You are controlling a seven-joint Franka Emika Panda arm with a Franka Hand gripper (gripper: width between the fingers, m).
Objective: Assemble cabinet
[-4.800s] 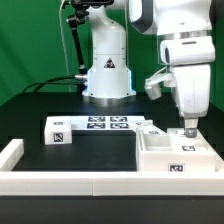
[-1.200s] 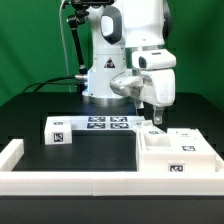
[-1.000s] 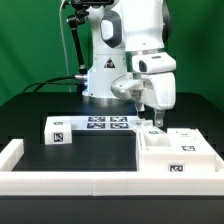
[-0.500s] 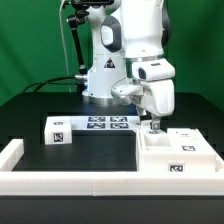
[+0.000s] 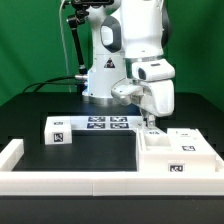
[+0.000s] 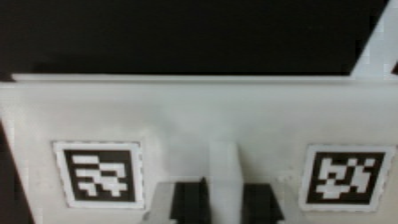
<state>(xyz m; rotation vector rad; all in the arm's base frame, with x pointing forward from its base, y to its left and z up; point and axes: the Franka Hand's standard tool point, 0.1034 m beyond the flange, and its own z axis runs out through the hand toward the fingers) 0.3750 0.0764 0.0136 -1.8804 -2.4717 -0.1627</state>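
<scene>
Along the frame's bottom edge ran the low border rail (image 5: 70, 183). The cabinet (image 5: 180, 158) sat against it at lower right, probably braced there against pushes. The gripper (image 5: 150, 124) was down behind the cabinet, at a separate tagged white part, its fingers (image 6: 183, 205) straddling a white ridge; whether they pinched it I could not tell. Farther back, a loose tagged block (image 5: 57, 130) lay near the marker board (image 5: 105, 123).

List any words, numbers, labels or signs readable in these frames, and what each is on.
No words or numbers can be read.
On the cabinet: black-and-white square tags, patterns only, no text.
On the marker board and the loose block: the same kind of tags.
On the robot base: a dark triangular mark, too small to read.
</scene>
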